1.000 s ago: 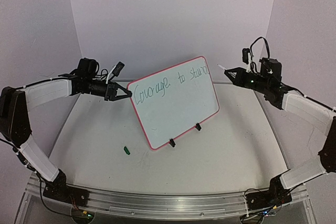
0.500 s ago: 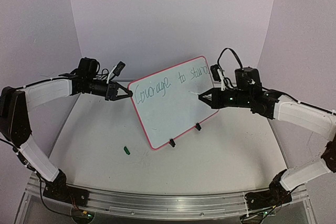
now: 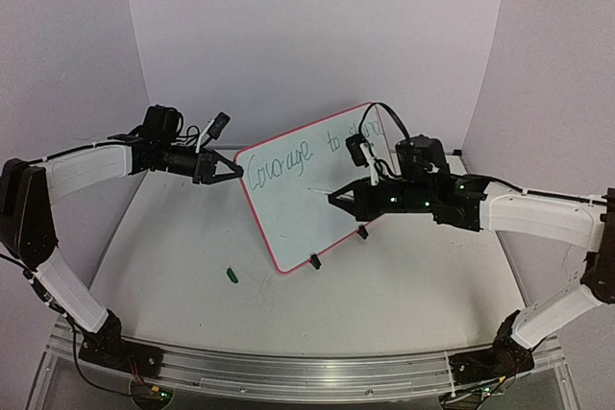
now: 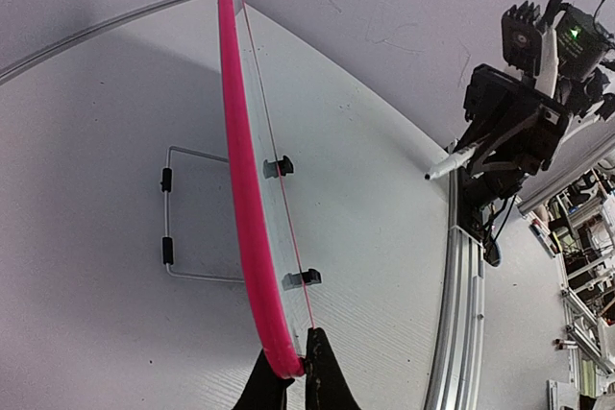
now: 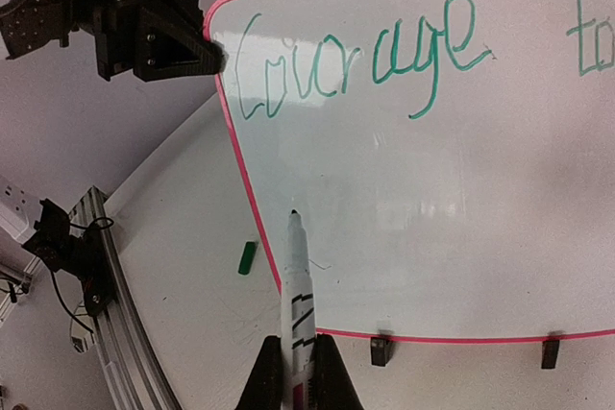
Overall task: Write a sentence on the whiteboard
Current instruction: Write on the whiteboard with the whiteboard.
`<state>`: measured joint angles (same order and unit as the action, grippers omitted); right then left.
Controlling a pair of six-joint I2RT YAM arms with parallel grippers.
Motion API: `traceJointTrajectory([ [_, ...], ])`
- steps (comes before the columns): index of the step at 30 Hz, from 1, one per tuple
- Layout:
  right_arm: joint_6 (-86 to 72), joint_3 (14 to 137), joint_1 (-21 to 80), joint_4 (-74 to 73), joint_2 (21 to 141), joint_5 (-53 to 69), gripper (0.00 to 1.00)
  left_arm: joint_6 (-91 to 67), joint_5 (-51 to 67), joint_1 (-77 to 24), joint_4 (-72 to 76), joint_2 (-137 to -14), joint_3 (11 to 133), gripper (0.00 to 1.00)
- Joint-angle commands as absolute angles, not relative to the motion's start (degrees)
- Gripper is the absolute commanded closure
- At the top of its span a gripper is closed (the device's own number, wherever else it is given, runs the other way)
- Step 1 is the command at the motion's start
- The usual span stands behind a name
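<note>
The whiteboard (image 3: 300,223) stands tilted on the table in its pink frame, with its black clip feet (image 3: 315,261) on the lower edge. Green cursive writing (image 3: 280,164) runs along its top. "Courage" (image 5: 357,57) and "to" (image 5: 591,43) are legible, and my right arm hides the end of the line. My left gripper (image 3: 234,171) is shut on the board's left edge (image 4: 240,170), jaws pinching the frame (image 4: 293,364). My right gripper (image 3: 338,199) is shut on a white marker (image 5: 299,280). Its tip points at the blank area under "Courage", and in the left wrist view the marker (image 4: 448,164) stands clear of the board.
A green marker cap (image 3: 231,275) lies on the table left of the board's lower corner, also in the right wrist view (image 5: 246,257). A wire stand (image 4: 183,213) sits behind the board. The aluminium rail (image 3: 288,372) runs along the near table edge.
My right arm swung left and down from beyond the board's top right corner to in front of its middle, marker still in its grip. The left arm and board stayed put.
</note>
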<state>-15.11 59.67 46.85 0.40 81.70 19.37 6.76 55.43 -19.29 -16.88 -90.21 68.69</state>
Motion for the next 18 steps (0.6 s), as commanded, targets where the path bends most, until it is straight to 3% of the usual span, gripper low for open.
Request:
traceJointTrajectory([
  [1,-13.8,63.9,49.8,5.4,86.1,19.8,1.0,11.0,52.8,-21.7,-19.2,-89.6,69.0,1.0],
  [18,-14.4,72.0,53.1,11.9,103.7,20.9,1.0,11.4,52.5,-22.0,-19.5,-90.1,69.1,1.0],
])
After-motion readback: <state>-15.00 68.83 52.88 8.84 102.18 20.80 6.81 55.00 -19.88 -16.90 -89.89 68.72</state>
